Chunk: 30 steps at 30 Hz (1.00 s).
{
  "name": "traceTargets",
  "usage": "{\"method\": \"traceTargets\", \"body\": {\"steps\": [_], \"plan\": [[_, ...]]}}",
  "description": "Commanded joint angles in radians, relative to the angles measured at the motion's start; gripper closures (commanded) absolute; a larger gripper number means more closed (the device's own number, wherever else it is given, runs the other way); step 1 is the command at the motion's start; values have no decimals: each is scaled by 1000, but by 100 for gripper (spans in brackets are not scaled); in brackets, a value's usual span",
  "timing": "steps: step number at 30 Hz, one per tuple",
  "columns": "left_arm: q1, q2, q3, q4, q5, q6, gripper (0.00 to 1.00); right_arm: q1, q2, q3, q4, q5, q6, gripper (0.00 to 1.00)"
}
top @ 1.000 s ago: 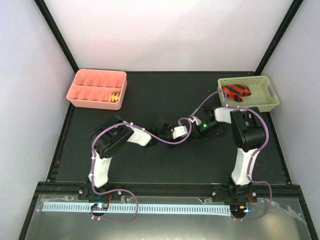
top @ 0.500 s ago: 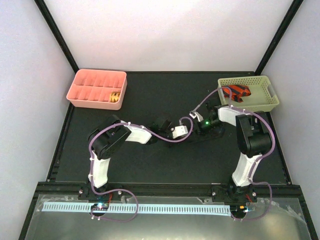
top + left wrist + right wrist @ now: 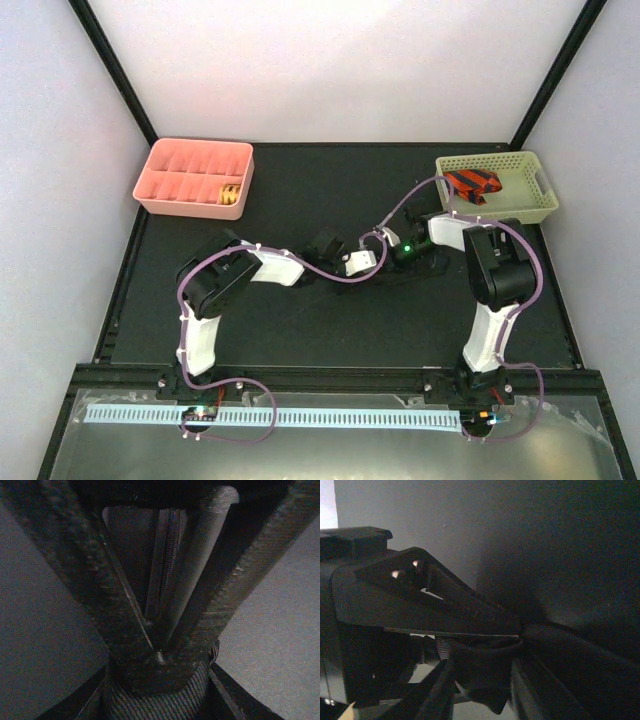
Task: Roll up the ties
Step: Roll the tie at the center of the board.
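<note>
Left fingers [image 3: 100,585] closed to a V, clamping a dark ribbed tie [image 3: 160,702] at mid-worktop [image 3: 320,190]. Right fingers [image 3: 445,600] all but shut, pinching dark cloth, seemingly that tie; view dim. Striped tie [image 3: 472,184] lies in yellow basket [image 3: 510,212].

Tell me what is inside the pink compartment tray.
One rolled tie, striped yellow and dark, sits in the near right compartment of the pink tray. The other compartments look empty, though the near wall hides part of the front row's floors.
</note>
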Motion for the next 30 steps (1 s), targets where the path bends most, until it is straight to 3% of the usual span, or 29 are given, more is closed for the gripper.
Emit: {"method": "traceTargets", "body": {"steps": [1,3,5,9,12,16,24,30], "plan": [[8,49,-21,-174,-53,-20,60,8,14,15,10,50,-8,88],[8,50,-22,-173,-55,-21,58,9,23,21,-7,66,-24,98],[13,48,-28,-162,-61,-23,53,8,30,28,-25,81,-37,98],[43,22,-69,-83,-15,-44,26,3,28,17,-22,126,-46,98],[80,-22,-148,82,64,-71,13,-6,42,10,-22,152,-48,98],[105,-67,-230,287,126,-119,2,-22,55,3,-22,179,-45,98],[108,18,-278,609,250,-226,1,-32,57,-15,-2,233,-37,98],[102,83,-245,668,265,-251,1,-31,75,-16,15,241,-16,98]]}}
